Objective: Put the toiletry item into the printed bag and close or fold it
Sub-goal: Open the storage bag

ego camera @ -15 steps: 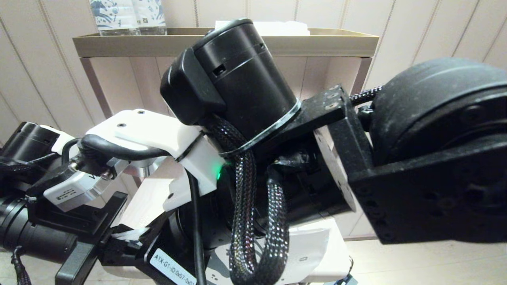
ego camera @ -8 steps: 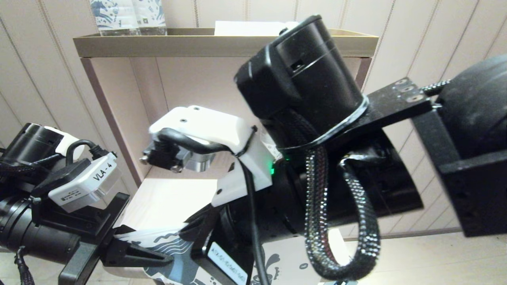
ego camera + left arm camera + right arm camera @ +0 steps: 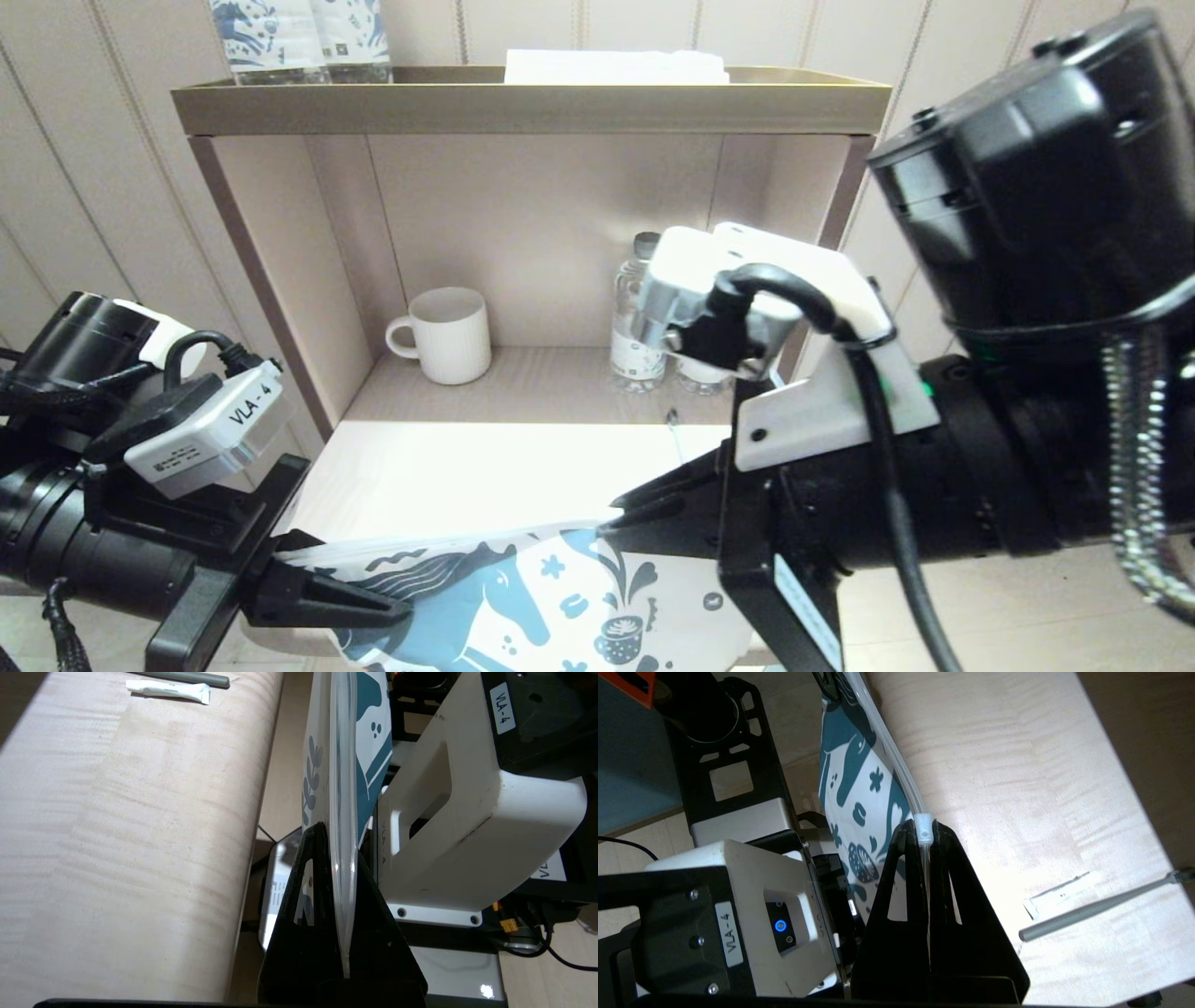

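The printed bag [image 3: 523, 597], white with a blue horse and flowers, hangs over the table's front edge, stretched between both grippers. My left gripper [image 3: 392, 611] is shut on the bag's left end; the left wrist view shows its jaws [image 3: 338, 835] clamped on the clear zip strip of the bag [image 3: 343, 765]. My right gripper [image 3: 607, 523] is shut at the bag's top right, pinching the small white zip slider [image 3: 923, 828] of the bag [image 3: 859, 798]. The toothbrush [image 3: 1092, 907], a slim pale rod with a dark head, lies on the table outside the bag.
A small white tube [image 3: 1059, 896] lies beside the toothbrush on the pale wooden table [image 3: 485, 467]. In the shelf recess behind stand a white mug [image 3: 448, 334] and water bottles [image 3: 637, 327]. More bottles [image 3: 299, 37] and a white packet [image 3: 616, 65] sit on top.
My right arm has swung far to the right along the bag's top edge, uncovering the shelf recess and the bag's horse print. The left gripper has held its place.
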Available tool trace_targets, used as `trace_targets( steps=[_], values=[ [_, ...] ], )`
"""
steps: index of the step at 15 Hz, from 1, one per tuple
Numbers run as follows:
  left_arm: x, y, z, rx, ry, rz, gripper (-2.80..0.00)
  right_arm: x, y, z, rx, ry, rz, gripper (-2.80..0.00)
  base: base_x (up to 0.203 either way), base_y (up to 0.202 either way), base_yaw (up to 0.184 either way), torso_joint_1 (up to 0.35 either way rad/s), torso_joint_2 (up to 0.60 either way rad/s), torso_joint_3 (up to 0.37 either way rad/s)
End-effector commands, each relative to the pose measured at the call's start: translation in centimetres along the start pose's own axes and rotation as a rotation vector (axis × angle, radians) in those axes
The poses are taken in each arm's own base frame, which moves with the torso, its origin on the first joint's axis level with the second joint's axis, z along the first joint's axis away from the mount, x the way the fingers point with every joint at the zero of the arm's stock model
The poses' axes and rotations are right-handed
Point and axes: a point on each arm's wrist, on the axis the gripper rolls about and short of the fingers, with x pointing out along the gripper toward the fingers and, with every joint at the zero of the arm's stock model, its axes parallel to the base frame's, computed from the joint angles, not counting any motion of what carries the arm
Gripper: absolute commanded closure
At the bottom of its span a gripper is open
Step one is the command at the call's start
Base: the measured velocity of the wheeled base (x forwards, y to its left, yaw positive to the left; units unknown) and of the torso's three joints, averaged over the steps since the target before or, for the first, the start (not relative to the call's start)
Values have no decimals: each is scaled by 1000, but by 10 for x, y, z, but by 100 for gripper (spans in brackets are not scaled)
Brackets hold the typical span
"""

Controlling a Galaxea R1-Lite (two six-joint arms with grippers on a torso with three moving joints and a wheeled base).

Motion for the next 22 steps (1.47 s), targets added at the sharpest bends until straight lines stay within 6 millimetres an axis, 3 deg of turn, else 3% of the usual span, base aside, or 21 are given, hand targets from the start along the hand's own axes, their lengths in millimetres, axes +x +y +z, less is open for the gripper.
trace_targets(
  steps=[1,5,12,22],
  values=[
    [0,0,0,1,-2,-6,0,-28,0,-6,6,-38,-29,0,0,0,0,0,0,0],
    [1,1,-1,-3,0,-7,0,-41,-2,-21,24,-27,-55,0,0,0,0,0,0,0],
    [1,1,-1,-4,0,-9,0,-44,-4,-26,36,-22,-63,0,0,0,0,0,0,0],
    [2,1,-2,-6,1,-11,0,-35,-5,-27,39,0,-33,0,0,0,0,0,0,0]
  ],
)
